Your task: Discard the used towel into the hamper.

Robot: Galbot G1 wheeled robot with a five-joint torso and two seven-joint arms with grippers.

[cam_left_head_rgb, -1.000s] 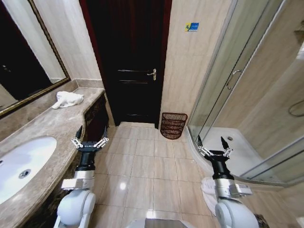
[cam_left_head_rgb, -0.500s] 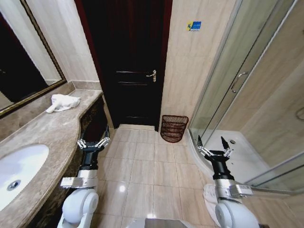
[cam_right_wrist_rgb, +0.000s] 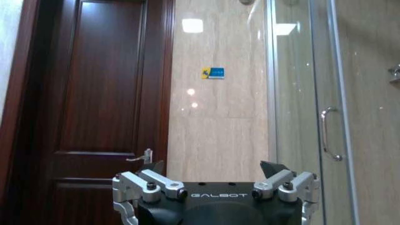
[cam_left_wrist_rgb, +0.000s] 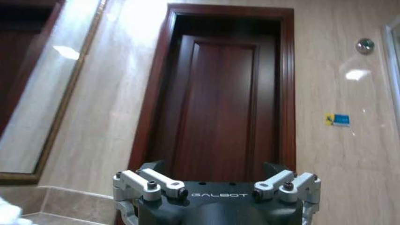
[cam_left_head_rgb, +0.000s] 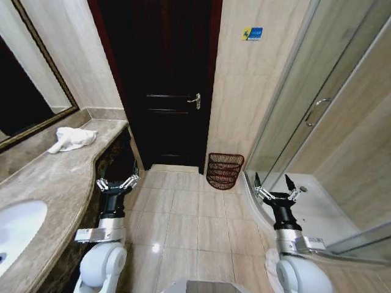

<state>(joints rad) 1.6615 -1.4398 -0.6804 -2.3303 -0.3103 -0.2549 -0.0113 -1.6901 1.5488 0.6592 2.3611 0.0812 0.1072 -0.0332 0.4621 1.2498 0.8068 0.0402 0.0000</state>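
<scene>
On both wrists, "GALBOT" lettering, left gripper (cam_left_head_rgb: pixel 116 182) and right gripper (cam_left_head_rgb: pixel 275 186) fingers spread wide, empty.

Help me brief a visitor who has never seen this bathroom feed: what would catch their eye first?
Probably the dark wooden door straight ahead, with the small reddish-brown hamper on the floor tiles beside it. Next, the crumpled white towel on the marble counter at the robot's left. The left gripper and right gripper are both raised, open and empty.
</scene>
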